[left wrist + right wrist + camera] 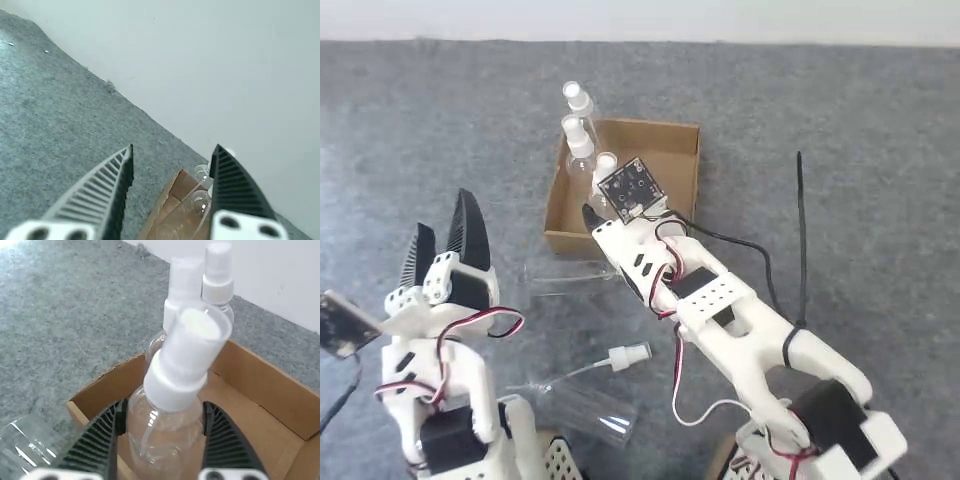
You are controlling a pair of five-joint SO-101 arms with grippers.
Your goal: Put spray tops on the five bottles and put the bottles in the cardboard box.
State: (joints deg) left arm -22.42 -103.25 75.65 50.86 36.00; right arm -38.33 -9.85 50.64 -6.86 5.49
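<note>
The right claw (164, 412) grips a capped spray bottle (186, 347) inside the cardboard box's (650, 126) near-left corner, just beside two capped bottles (580, 135) along its left wall. The box's right half lies open. The left claw (442, 215), spread wide and holding nothing, sits left of the box. An uncapped bottle (570, 272) lies on the tabletop (860, 140) just before the box's near wall, and a loose spray top (626, 355) and a second uncapped bottle (585, 410) lie farther out.

No writing, label, number or sign can be read in any view. The cardboard box (650, 126) has plain brown walls. The clear bottle (165, 437) and the two other bottles (216, 277) behind it carry no print. The small circuit board (632, 190) on one arm has marks too small to make out.
</note>
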